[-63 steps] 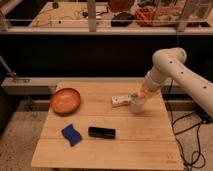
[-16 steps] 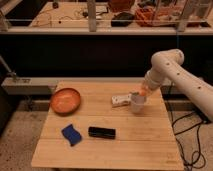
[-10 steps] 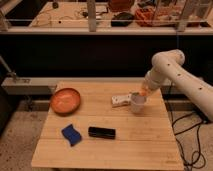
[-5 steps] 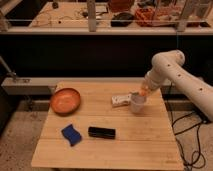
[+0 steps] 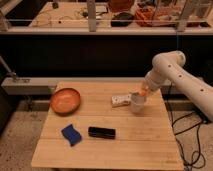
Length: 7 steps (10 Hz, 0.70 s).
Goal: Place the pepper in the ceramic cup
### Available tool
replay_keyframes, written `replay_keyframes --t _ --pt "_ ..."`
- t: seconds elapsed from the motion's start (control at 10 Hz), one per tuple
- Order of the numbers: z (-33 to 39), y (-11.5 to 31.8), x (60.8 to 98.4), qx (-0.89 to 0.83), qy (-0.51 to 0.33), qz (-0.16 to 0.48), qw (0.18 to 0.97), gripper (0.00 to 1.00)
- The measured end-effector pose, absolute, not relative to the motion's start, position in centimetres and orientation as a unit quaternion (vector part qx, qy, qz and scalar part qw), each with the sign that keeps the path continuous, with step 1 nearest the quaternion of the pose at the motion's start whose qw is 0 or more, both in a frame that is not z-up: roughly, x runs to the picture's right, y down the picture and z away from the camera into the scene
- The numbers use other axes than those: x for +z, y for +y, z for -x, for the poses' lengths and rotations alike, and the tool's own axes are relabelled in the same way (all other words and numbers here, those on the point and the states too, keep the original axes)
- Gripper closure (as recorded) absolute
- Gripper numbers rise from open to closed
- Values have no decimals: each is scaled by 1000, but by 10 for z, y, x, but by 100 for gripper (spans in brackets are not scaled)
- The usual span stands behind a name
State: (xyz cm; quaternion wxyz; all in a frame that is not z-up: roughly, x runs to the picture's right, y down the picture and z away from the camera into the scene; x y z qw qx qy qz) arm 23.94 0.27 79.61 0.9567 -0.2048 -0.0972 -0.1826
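The white ceramic cup [image 5: 137, 103] stands on the wooden table [image 5: 107, 145], right of centre. My gripper [image 5: 144, 90] hangs just above the cup's right rim, at the end of the white arm coming in from the right. A small orange piece, the pepper [image 5: 143, 92], shows at the gripper's tip, right over the cup's mouth. Only this bit of the pepper is visible; its stem end is hidden.
A flat white block [image 5: 120, 100] lies just left of the cup, touching or nearly so. A round orange bowl [image 5: 65, 100] sits at the left. A blue sponge [image 5: 71, 134] and a black bar [image 5: 102, 132] lie near the front. A dark counter stands behind the table.
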Motion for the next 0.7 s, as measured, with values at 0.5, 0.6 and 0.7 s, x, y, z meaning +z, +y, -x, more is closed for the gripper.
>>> replay_keyframes --t 0.5,0.6,0.7 --pt "-240 4 796 -185 -100 199 957 95" --pt "-240 4 796 -186 -101 198 957 95" --pt "-240 4 796 -187 -101 197 957 95"
